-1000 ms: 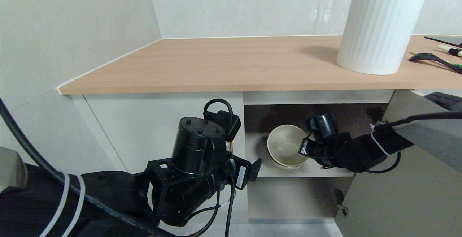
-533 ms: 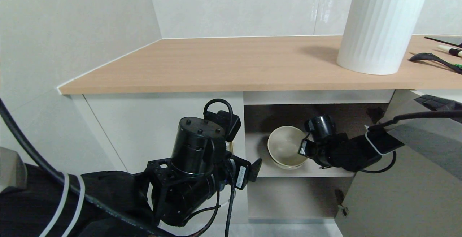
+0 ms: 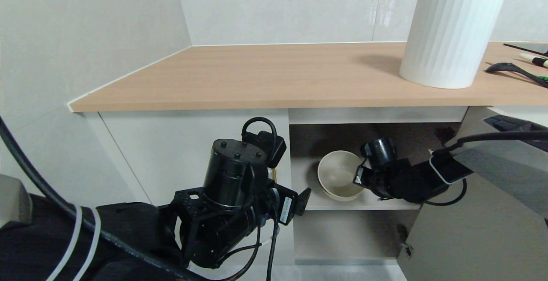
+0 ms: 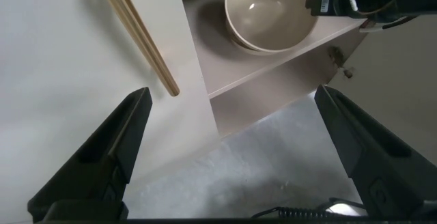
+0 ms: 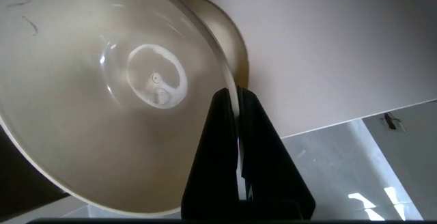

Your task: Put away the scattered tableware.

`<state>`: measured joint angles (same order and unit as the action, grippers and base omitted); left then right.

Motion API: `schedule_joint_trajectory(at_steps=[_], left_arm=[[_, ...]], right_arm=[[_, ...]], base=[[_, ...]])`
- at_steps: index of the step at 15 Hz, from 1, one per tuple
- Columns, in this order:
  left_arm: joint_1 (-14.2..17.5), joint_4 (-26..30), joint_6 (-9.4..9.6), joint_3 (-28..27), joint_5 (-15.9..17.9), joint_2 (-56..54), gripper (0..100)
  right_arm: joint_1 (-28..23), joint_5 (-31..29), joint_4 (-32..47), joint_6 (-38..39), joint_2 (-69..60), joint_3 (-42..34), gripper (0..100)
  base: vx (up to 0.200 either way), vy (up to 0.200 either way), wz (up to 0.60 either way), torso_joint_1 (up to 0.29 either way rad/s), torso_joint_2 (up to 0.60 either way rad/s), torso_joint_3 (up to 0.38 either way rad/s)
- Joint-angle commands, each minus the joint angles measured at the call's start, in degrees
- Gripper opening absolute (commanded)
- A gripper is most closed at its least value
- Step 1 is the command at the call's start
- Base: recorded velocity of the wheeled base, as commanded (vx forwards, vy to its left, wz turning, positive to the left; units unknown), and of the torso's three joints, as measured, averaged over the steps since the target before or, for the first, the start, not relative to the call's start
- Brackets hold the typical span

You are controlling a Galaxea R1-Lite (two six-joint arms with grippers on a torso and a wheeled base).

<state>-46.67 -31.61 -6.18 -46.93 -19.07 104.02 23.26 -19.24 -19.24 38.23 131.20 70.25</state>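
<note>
Bowl: round cream ceramic bowl (image 3: 338, 177) directly over matching lower bowl (image 5: 229, 36) on cabinet shelf (image 3: 381, 205) | right gripper (image 5: 237, 118) clamps its rim | left gripper (image 4: 231, 93) spread, empty.

No words, numbers or signs can be read anywhere. A small white sticker (image 3: 284, 210) sits on the side of the left tool (image 4: 231, 100), and a second white sticker (image 3: 358, 178) sits on the side of the right tool (image 5: 236, 98). Each carries dark print that is too small to make out.
</note>
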Motion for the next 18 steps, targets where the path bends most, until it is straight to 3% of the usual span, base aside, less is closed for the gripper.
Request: schedule_joint_trajectory(at_steps=[1, 3, 4, 14, 18], left_arm=[[0.0, 0.0, -0.06, 0.0, 0.0, 0.0, 100], [0.0, 0.0, -0.06, 0.3, 0.0, 0.0, 100], [0.0, 0.0, -0.06, 0.3, 0.0, 0.0, 100], [0.0, 0.0, 0.56, 0.6, 0.0, -0.7, 100], [0.0, 0.0, 0.47, 0.6, 0.0, -0.6, 100]], right_arm=[[0.0, 0.0, 0.0, 0.0, 0.3, 0.1, 0], [0.0, 0.0, 0.0, 0.0, 0.3, 0.1, 0], [0.0, 0.0, 0.0, 0.0, 0.3, 0.1, 100], [0.2, -0.1, 0.0, 0.0, -0.2, -0.2, 100], [4.2, 0.2, 0.9, -2.5, -10.6, -7.1, 100]], base=[[0.0, 0.0, 0.0, 0.0, 0.0, 0.0], [0.0, 0.0, 0.0, 0.0, 0.0, 0.0], [0.0, 0.0, 0.0, 0.0, 0.0, 0.0], [0.0, 0.0, 0.0, 0.0, 0.0, 0.0], [0.0, 0.0, 0.0, 0.0, 0.0, 0.0]])
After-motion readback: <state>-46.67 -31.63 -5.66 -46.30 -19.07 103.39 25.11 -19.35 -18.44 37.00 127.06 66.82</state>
